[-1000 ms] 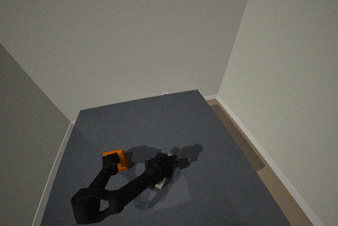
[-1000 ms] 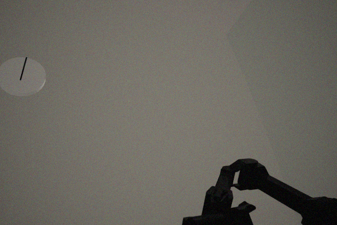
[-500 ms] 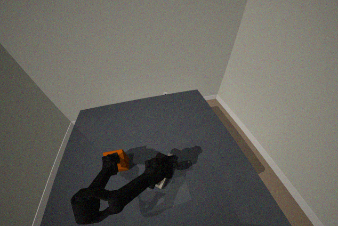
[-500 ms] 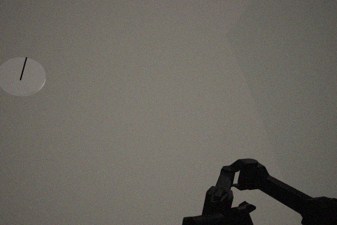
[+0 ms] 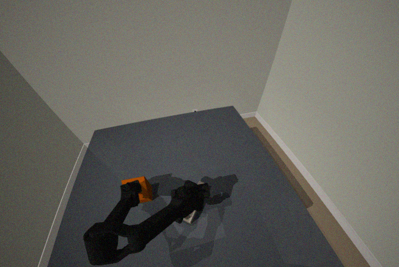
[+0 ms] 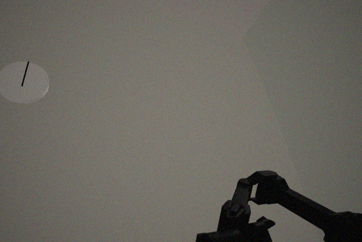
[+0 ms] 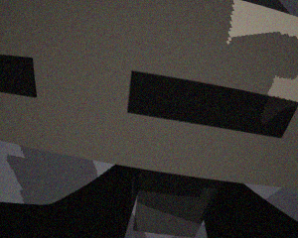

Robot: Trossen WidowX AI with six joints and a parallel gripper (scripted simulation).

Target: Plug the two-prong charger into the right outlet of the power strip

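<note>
The pale power strip (image 5: 190, 217) (image 7: 79, 114) lies on the table, mostly under the arm in the top view. The wrist view shows its face very close, with one wide dark outlet recess (image 7: 204, 104) right of the middle and part of another dark recess (image 7: 12, 75) at the left edge. My gripper (image 7: 171, 160) is shut on the dark charger (image 7: 169, 210) at the bottom of the wrist view, just below the strip's near edge. The charger's prongs cannot be made out, and I cannot tell whether it touches the strip.
The orange block (image 5: 146, 188) in the top view is the arm's base, partly covered by the arm. The dark blue-grey table (image 5: 181, 141) reaches to the back wall. A pale round disc (image 6: 10, 85) with a dark line is on the wall in the exterior view.
</note>
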